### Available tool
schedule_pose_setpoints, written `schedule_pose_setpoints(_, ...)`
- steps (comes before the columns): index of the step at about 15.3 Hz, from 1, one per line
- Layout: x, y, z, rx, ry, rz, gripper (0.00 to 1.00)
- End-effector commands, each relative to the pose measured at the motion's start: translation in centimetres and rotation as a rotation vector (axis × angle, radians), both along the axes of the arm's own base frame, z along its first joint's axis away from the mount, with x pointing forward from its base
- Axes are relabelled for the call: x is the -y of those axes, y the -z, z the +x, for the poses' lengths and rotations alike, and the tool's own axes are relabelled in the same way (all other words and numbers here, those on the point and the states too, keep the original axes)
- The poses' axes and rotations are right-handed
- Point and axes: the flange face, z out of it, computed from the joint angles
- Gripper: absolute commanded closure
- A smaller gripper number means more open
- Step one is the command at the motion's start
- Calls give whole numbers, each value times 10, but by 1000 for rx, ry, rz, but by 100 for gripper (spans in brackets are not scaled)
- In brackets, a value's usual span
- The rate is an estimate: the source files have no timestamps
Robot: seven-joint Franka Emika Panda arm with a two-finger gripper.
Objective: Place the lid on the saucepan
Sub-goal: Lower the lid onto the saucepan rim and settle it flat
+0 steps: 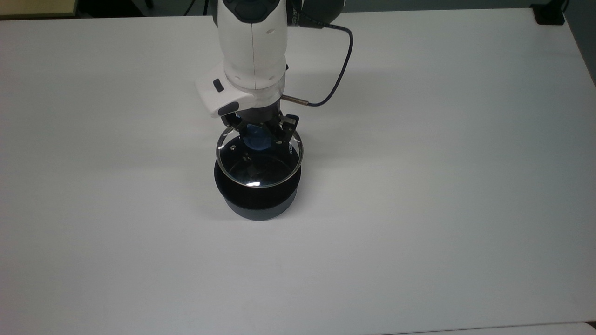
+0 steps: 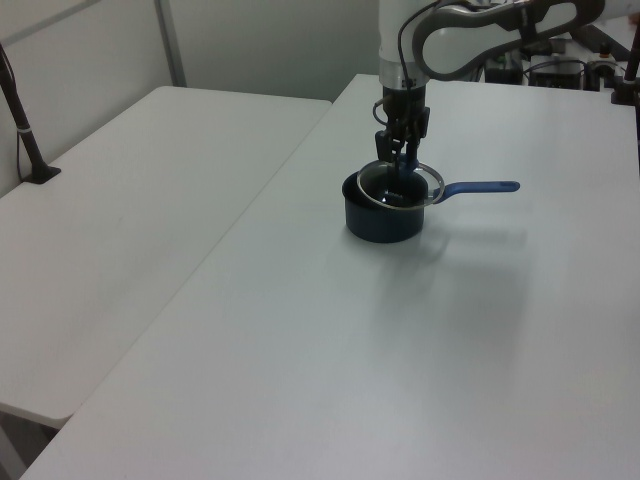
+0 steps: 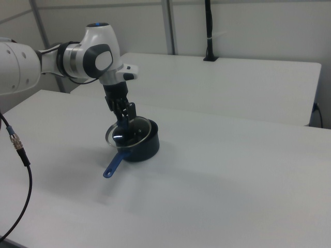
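The gripper (image 1: pixel 260 132) is clamped on the blue knob of the lid (image 1: pixel 259 163), holding the glass disc just above the pan (image 1: pixel 259 202); from the left view the lid (image 2: pixel 399 185) looks a little tilted over the pan's (image 2: pixel 380 220) rim and not seated. The pan stands on the white table (image 1: pixel 442 186), near the middle in the top view. Its blue handle (image 2: pixel 483 187) points to the left view's right, and toward the near left in the right view (image 3: pixel 113 165).
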Motion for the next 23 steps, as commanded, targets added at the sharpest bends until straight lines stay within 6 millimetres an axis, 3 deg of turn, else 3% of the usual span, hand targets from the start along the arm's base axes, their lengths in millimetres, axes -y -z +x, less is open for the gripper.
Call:
schedule_pose_setpoints(1, -2, -4, 11, -4, 75, 16, 69)
schedule_pose_setpoints(4, 7, 2, 25, 5, 160, 38, 69)
schedule_pose_setpoints(7, 9, 1, 26, 6, 175, 71, 69)
schedule_pose_setpoints(9, 5, 11, 28, -6, 181, 80, 69)
schedule_pose_setpoints(15, 3, 0, 40, 74, 219, 96, 68)
schedule_pose_setpoints(23, 3, 17, 40, 44, 210, 78, 68)
